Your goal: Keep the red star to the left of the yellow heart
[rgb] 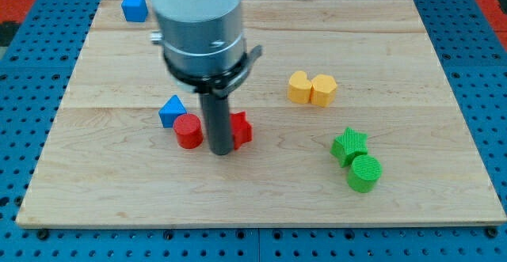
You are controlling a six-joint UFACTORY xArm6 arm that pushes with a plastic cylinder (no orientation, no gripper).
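1. My tip (223, 151) stands between the red cylinder (188, 131) at its 9 o'clock and the red star (241, 127) at its 2 o'clock — partly hiding the star.
2. Yellow heart (299, 87) touches the yellow hexagon (323, 90) at its 3 o'clock — both well apart from the tip, toward 2 o'clock.

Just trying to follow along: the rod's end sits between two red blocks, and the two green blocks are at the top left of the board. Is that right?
Not quite. The green star and green cylinder sit at the view's lower right, touching each other, as the camera view shows. The rest holds: my tip sits between the red cylinder and the red star.
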